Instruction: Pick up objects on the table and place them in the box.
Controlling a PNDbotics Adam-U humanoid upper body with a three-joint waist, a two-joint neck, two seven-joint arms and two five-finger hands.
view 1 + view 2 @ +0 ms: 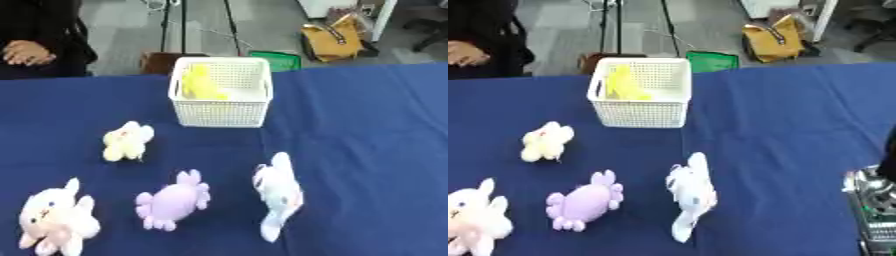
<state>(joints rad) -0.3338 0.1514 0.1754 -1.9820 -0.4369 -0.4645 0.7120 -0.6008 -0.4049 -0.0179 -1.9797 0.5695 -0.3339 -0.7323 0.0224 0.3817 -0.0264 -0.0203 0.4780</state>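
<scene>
A white mesh basket [220,114] stands at the table's far middle, and a yellow soft toy [199,82] lies inside against its left wall. Four plush toys lie on the blue cloth nearer me. A small cream-yellow one [127,141] is left of the basket's front. A purple crab-like one [171,201] is in the near middle. A white and pale blue long one [278,194] lies to its right. A white and pink bunny [56,220] is at the near left. Only a silver and black piece of my right hand [871,200] shows, at the right eye view's lower right edge. It touches no toy.
The blue-covered table [367,130] spreads wide to the right of the basket. A person sits behind the far left edge with a hand [26,52] on their lap. On the floor beyond are tripod legs, a green item [278,60] and a yellow bag [332,40].
</scene>
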